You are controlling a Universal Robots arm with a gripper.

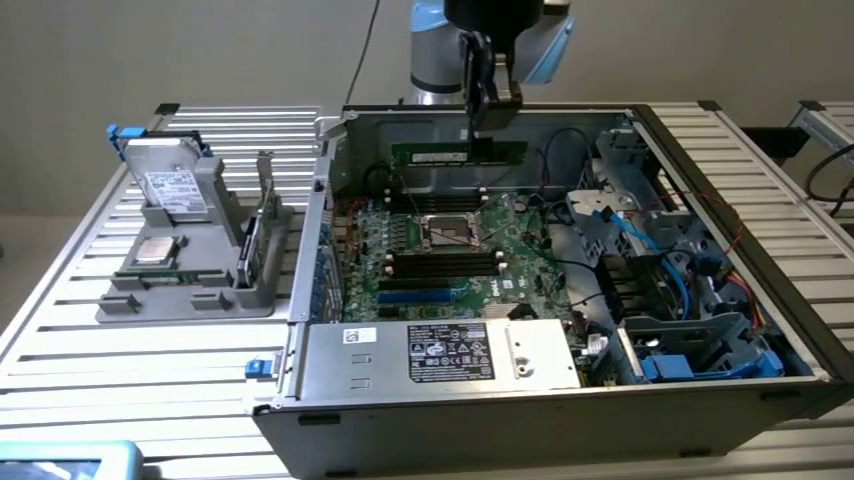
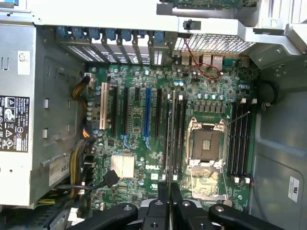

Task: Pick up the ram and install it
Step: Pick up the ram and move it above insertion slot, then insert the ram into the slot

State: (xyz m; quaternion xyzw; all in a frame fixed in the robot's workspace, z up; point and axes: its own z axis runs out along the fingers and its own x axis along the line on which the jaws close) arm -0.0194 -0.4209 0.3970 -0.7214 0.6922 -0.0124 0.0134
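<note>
1. Exterior view: my gripper (image 1: 483,132) hangs from above over the open computer case (image 1: 747,300). Its fingers are clamped on the top edge of the ram.
2. The ram (image 1: 427,154) is a green stick held on edge with its long side level. It is held high over the near memory slots, away from the case's back wall. It does not touch a slot.
3. The motherboard (image 1: 527,285) lies flat on the case floor. The CPU socket (image 1: 451,230) sits between the far memory slots and the near memory slots (image 1: 441,265).
4. The power supply (image 1: 441,350) is a labelled metal box at the near edge of the case.
5. The grey fixture tray (image 1: 200,300) stands on the slatted table (image 1: 80,350), to the exterior view's left of the case. It carries a hard drive (image 1: 167,185) and a processor chip (image 1: 154,250).
6. Wrist view: my gripper (image 2: 169,196) shows black fingers drawn close together, with only a thin dark line between them, over the motherboard (image 2: 144,172).
7. The CPU socket (image 2: 206,143) has black memory slots (image 2: 177,134) on either side.
8. A white expansion slot (image 2: 103,108), a blue expansion slot (image 2: 147,112) and a silver heatsink (image 2: 123,166) sit on the board, with the power supply (image 2: 19,120) to the left of them.
</note>
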